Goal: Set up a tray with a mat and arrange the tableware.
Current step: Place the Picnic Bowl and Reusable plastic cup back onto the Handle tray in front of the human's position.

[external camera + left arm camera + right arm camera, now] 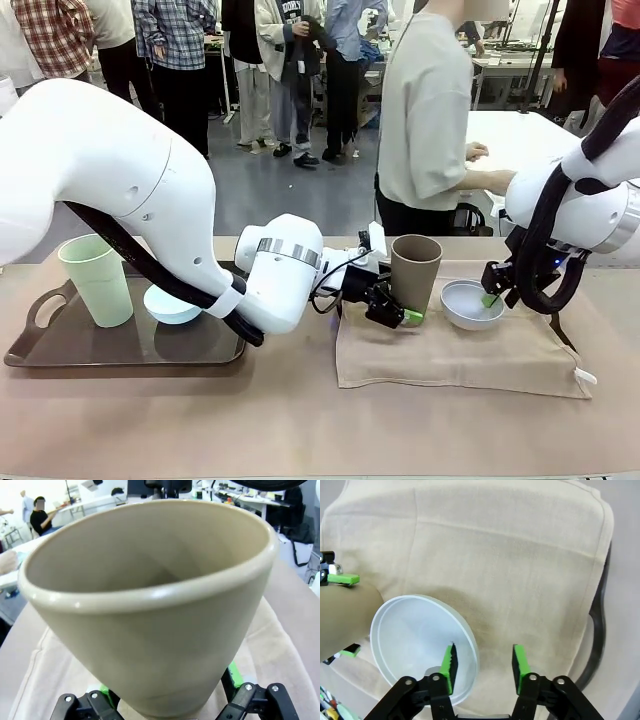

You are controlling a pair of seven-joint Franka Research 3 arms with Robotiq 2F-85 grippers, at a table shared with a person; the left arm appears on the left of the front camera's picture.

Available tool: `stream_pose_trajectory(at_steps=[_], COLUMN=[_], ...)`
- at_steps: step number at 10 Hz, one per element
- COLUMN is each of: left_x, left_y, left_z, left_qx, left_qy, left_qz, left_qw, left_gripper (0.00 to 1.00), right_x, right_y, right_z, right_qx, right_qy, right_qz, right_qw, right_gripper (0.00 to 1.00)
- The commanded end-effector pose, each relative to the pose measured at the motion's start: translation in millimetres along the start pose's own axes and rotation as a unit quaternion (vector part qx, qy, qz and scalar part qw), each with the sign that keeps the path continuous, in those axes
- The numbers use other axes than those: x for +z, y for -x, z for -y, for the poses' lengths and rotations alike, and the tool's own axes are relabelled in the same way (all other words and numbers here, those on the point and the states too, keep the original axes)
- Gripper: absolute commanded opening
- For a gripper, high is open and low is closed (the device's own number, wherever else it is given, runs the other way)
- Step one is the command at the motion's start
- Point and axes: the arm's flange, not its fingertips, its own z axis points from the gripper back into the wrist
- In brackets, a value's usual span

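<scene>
Left claw (405,313) open low around taupe tumbler (415,272), upright on mat (460,358). Right claw (484,666) apart, straddling rim of whitish bowl (415,630) beside it. Both likely light, stiff, slick plastic; pinch bowl at rim, tumbler best held near base, gentle squeeze.

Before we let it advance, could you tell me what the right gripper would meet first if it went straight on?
Probably the bluish-white bowl: the right gripper straddles its rim, one finger inside; the beige mat lies just beyond.
</scene>
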Motion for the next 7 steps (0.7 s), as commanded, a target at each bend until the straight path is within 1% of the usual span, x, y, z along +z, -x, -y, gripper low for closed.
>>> stream_pose_trajectory(at_steps=[1,3,4,5,6,7], left_x=[15.2,35.7,46.2,60.2,78.3,96.0], left_y=[-2.0,-1.2,-4.8,-13.4,-32.0,-52.8], left_z=[-1.6,1.0,6.1,14.2,30.5,43.6], left_qx=[0.029,0.054,0.063,0.069,0.076,0.094], left_qy=[-0.001,-0.013,-0.014,-0.008,-0.004,0.007], left_qz=[-0.032,-0.064,-0.082,-0.109,-0.16,-0.215], left_qw=[0.999,0.996,0.995,0.992,0.984,0.972], left_gripper=[1.0,1.0,1.0,1.0,1.0,1.0], right_x=[11.4,24.9,31.7,39.5,50.7,63.4], right_y=[9.3,19.9,25.5,31.3,39.6,44.9], right_z=[4.4,9.6,13.4,16.7,19.4,20.1], right_qx=[0.004,0.005,0.005,0.002,0.002,0.004], right_qy=[0.009,0.014,0.019,0.028,0.041,0.052], right_qz=[0.008,0.011,0.013,0.014,0.011,0.014], right_qw=[1.0,1.0,1.0,0.999,0.999,0.999], right_gripper=[0.6,0.8,0.83,1.0,1.0,1.0])
